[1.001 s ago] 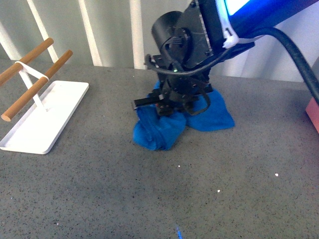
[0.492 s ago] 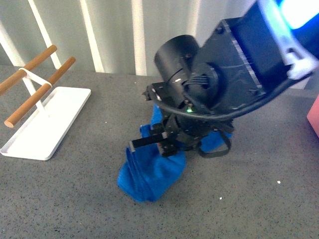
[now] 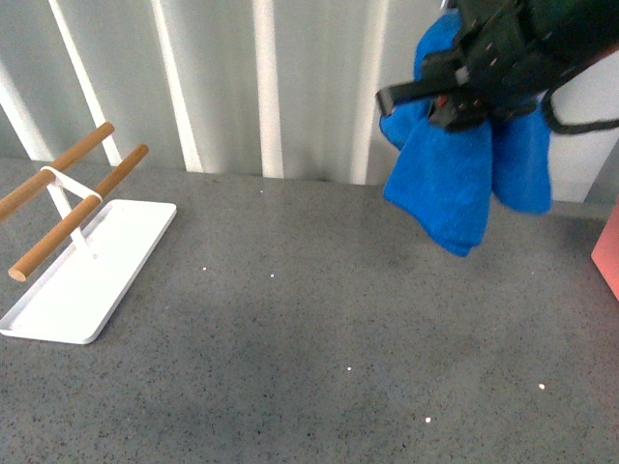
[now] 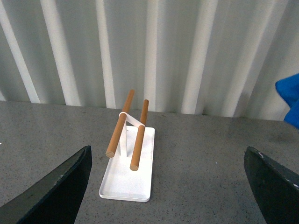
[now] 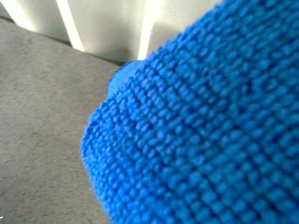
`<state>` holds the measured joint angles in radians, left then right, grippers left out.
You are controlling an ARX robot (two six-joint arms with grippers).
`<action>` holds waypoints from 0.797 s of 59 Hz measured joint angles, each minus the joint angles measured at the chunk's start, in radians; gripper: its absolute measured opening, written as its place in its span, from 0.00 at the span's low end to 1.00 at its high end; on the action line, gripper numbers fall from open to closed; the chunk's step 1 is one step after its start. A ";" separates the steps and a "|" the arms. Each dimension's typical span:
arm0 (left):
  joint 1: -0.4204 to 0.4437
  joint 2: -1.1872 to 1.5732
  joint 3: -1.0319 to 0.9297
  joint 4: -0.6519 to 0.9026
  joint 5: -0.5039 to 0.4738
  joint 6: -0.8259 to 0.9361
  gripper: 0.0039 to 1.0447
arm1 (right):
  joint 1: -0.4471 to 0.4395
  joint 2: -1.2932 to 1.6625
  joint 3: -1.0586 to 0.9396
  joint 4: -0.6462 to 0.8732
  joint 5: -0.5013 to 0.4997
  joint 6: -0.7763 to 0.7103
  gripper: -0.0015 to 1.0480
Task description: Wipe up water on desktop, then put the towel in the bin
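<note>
The bright blue towel (image 3: 464,174) hangs in folds high above the speckled grey desktop (image 3: 309,329) at the upper right of the front view, with my right gripper (image 3: 455,92) shut on its top. In the right wrist view the towel (image 5: 205,126) fills more than half of the picture and hides the fingers. A corner of the towel (image 4: 289,100) shows at the edge of the left wrist view. My left gripper (image 4: 170,186) is open above bare desktop (image 4: 196,163), its dark fingers (image 4: 56,191) wide apart. A sliver of the pale pink bin (image 3: 607,253) shows at the right edge.
A flat white tray (image 3: 87,271) with two wooden rods (image 3: 77,208) stands on the desktop at the left. The same tray (image 4: 128,175) lies ahead of my left gripper. White ribbed panels (image 3: 261,77) close off the back.
My right gripper has lifted the towel off the desktop and carried it up and to the right. The spot where it lay is now bare.
</note>
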<state>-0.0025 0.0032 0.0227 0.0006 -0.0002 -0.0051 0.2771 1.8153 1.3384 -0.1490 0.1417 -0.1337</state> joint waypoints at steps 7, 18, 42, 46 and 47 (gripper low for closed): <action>0.000 0.000 0.000 0.000 0.000 0.000 0.94 | -0.055 -0.011 0.058 -0.117 0.158 -0.039 0.05; 0.000 0.000 0.000 0.000 0.000 0.000 0.94 | -0.259 0.053 0.191 -0.396 0.305 -0.047 0.05; 0.000 0.000 0.000 0.000 0.000 0.000 0.94 | -0.369 0.044 0.099 -0.443 0.291 -0.011 0.05; 0.000 0.000 0.000 0.000 0.000 0.000 0.94 | -0.371 0.039 0.073 -0.429 0.286 -0.008 0.05; 0.000 0.000 0.000 0.000 0.000 0.000 0.94 | -0.372 0.037 0.065 -0.425 0.285 -0.008 0.05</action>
<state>-0.0025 0.0032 0.0227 0.0006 -0.0002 -0.0051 -0.0952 1.8519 1.4036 -0.5739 0.4267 -0.1413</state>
